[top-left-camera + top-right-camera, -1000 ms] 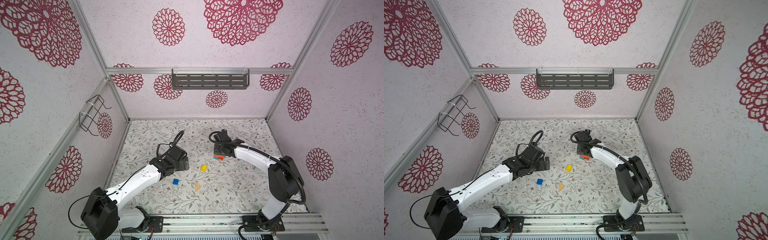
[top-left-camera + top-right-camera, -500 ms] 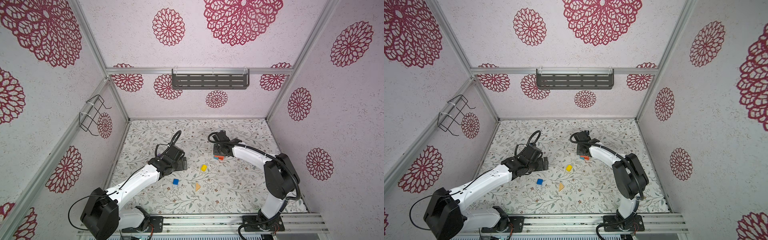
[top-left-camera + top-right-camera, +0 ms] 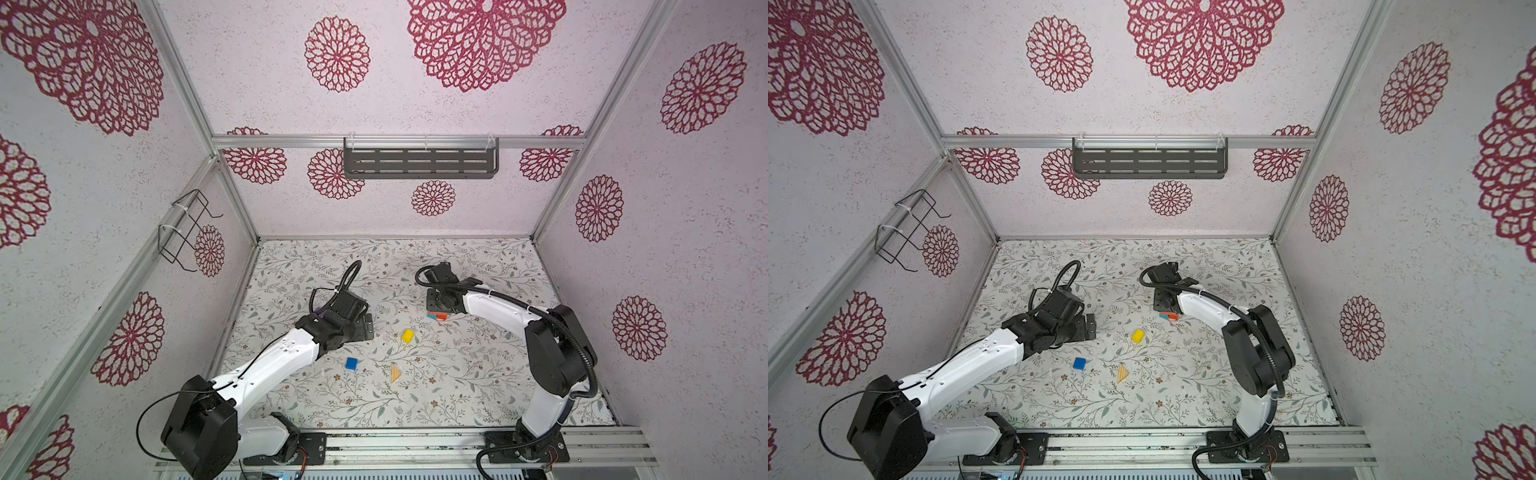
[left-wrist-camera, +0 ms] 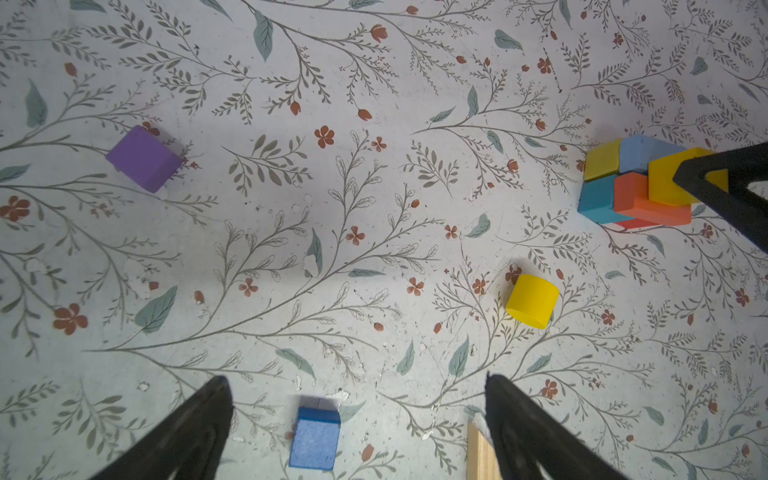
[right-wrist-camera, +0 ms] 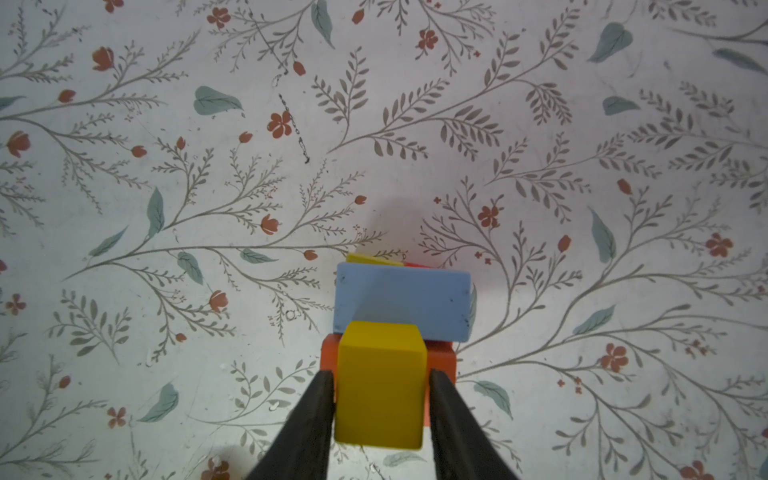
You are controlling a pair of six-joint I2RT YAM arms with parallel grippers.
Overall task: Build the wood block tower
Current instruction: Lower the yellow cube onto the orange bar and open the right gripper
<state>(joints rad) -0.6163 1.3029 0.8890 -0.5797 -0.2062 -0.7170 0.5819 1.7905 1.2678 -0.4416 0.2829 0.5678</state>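
Observation:
The tower (image 3: 437,316) (image 3: 1169,316) is a low stack right of the floor's middle. In the left wrist view it (image 4: 636,187) shows yellow, light blue, teal, red and orange blocks. A yellow block (image 5: 380,390) lies on top, over an orange block (image 5: 442,359) and beside a light blue brick (image 5: 403,301). My right gripper (image 5: 381,373) straddles the yellow block, with a thin gap at its fingers. My left gripper (image 4: 355,380) (image 3: 368,328) hangs wide open and empty above a blue cube (image 4: 315,438). A purple block (image 4: 143,158) lies apart.
Loose on the floral floor lie a yellow cylinder (image 3: 407,336) (image 4: 532,301), the blue cube (image 3: 351,363) and a plain wooden wedge (image 3: 396,373) (image 4: 478,453). A grey shelf (image 3: 419,162) hangs on the back wall and a wire basket (image 3: 187,228) on the left wall.
The right gripper's jaws have widened off the yellow block on top of the stack. The left arm has hardly moved, still open.

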